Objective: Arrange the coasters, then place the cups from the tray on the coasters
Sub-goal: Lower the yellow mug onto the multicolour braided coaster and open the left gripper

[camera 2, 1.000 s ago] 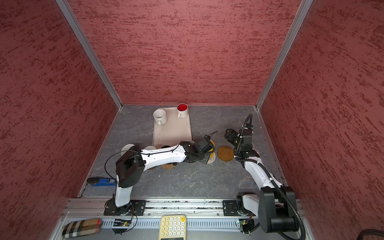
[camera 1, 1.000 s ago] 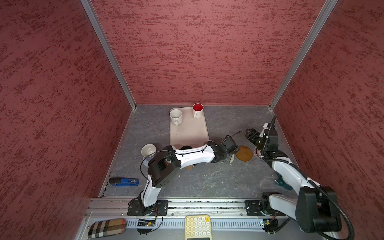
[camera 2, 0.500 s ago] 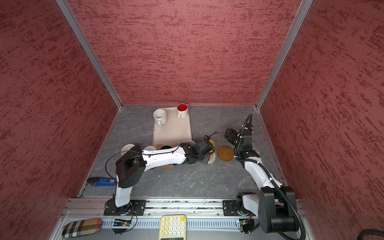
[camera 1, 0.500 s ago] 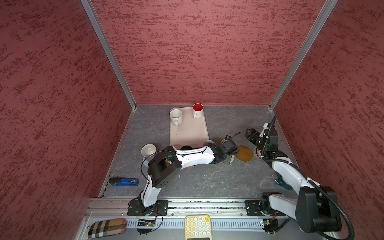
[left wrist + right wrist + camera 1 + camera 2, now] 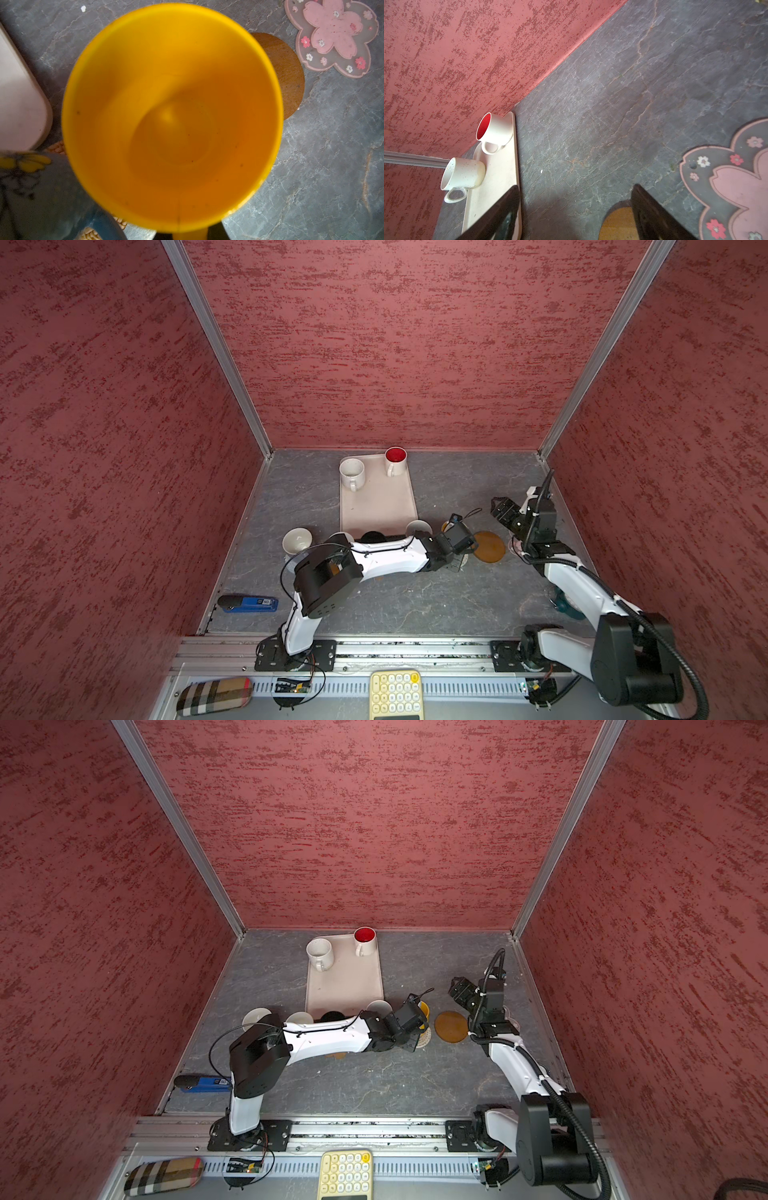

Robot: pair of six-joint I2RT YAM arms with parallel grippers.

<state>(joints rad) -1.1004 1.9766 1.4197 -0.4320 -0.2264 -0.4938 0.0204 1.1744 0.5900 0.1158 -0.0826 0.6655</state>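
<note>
My left gripper [image 5: 457, 540] is shut on the handle of the yellow cup [image 5: 172, 116], whose rim shows in both top views [image 5: 423, 1006] beside the tray's near corner. Whether the cup touches the table I cannot tell. A whitish woven coaster [image 5: 424, 1042] peeks out under the wrist. To the right lie an amber disc [image 5: 489, 546] and the pink flower coaster [image 5: 332, 37]. The cream tray [image 5: 378, 506] holds a white cup [image 5: 352, 472] and a red-inside cup [image 5: 395, 460]. My right gripper [image 5: 498, 506] hangs open and holds nothing, over bare table near the amber disc [image 5: 618, 224].
Along the tray's near edge stand pale cups [image 5: 297, 540] [image 5: 417, 526] and a black one [image 5: 372, 536]. A light blue cup [image 5: 41, 197] sits on a tan rattan coaster [image 5: 56, 147]. A blue object [image 5: 249, 603] lies front left, a teal one [image 5: 561, 605] under the right arm.
The left wrist has shifted slightly with the yellow cup still held. The right arm has not moved.
</note>
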